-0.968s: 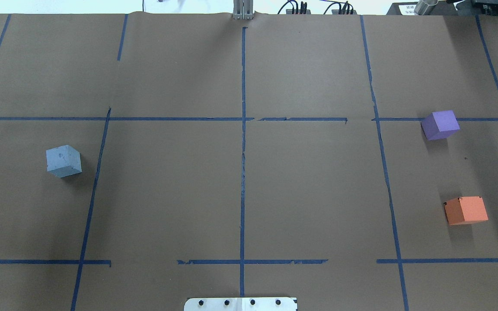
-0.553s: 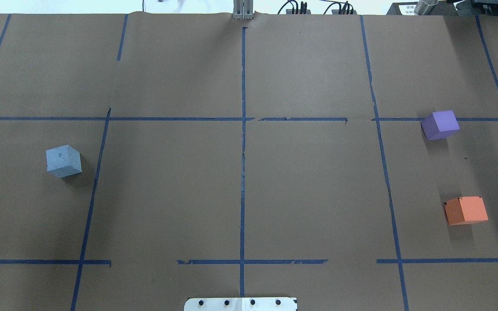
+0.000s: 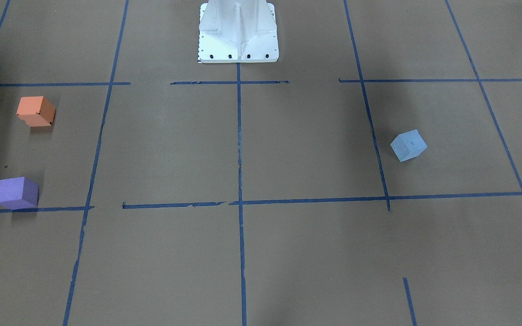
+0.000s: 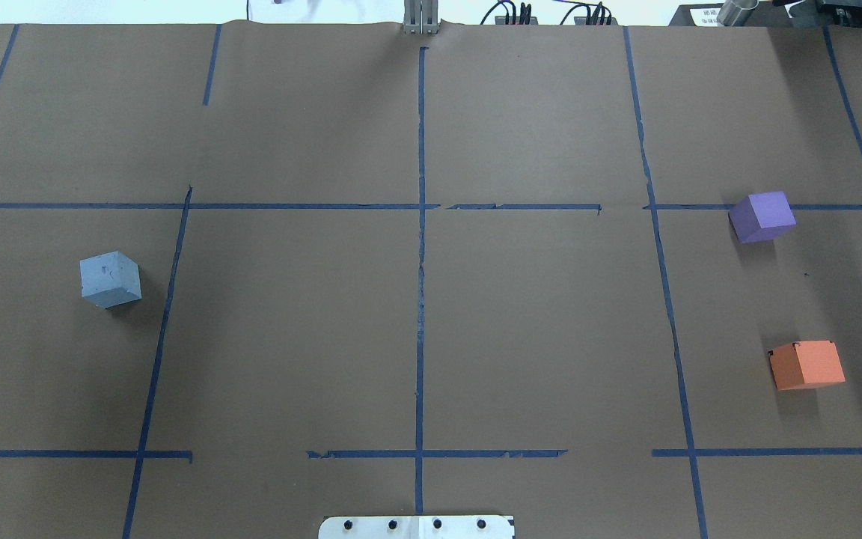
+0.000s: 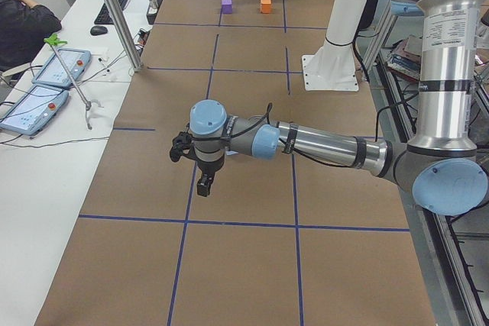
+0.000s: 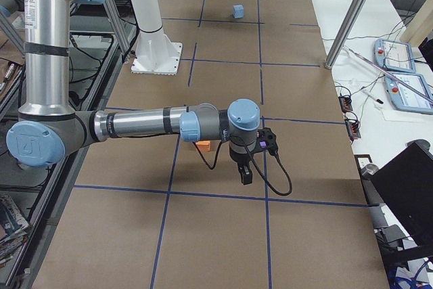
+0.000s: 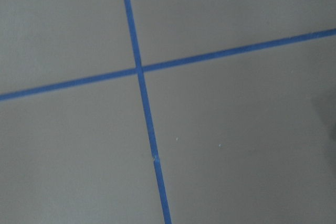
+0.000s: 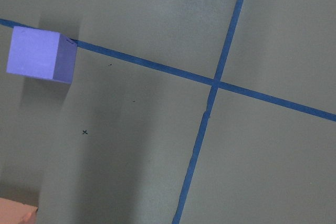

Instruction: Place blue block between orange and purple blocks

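On the left side of the worktop (image 4: 536,337), as the overhead view shows it, the blue block (image 4: 109,279) sits alone, just left of a blue tape line (image 4: 165,299), with nothing touching it. The left end effector (image 5: 204,187) hangs over the worktop and shows in the left side view only. Whether its jaws are apart or together cannot be told. Its wrist camera shows tape lines but no block. Far to the right, well apart from the blue block, the purple block (image 4: 762,216) stands farther from the robot and the orange block (image 4: 807,364) nearer, with a gap between them. The right end effector (image 6: 245,175) hangs above that area; its jaw state likewise cannot be told. Assessment: no step is complete. Approach, grasp, transfer across the worktop and placement in the gap are all outstanding.
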You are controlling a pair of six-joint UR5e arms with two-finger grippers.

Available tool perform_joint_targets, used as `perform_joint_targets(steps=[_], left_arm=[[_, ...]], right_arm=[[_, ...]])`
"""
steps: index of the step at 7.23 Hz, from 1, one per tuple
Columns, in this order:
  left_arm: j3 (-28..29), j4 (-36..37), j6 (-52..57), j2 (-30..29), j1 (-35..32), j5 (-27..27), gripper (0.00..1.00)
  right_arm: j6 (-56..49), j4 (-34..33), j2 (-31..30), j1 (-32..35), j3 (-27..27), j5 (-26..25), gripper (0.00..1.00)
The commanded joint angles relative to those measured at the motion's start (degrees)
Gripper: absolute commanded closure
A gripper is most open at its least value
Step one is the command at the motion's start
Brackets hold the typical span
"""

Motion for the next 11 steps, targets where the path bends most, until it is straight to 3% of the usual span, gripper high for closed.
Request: perform_joint_targets(steps=[1, 3, 6, 11], left_arm=[[-0.91, -7.52, -21.28, -2.11, 8.46, 0.47, 0.00], [0.14, -11.44, -37.86, -2.20, 16.23, 0.56, 0.00], [0.93, -20.47, -57.96, -3.16, 26.15, 8.45, 0.00], [6.45, -20.50, -61.09, -7.81, 36.28, 17.26, 0.00]], right_arm=[[0.17, 0.15, -0.20, 0.06, -0.03, 0.00, 0.00], [0.17, 0.15, -0.56, 0.06, 0.05, 0.08, 0.00], [0.17, 0.15, -0.65, -0.02, -0.03, 0.08, 0.00], [0.17, 0.15, -0.73, 0.06, -0.12, 0.08, 0.00]])
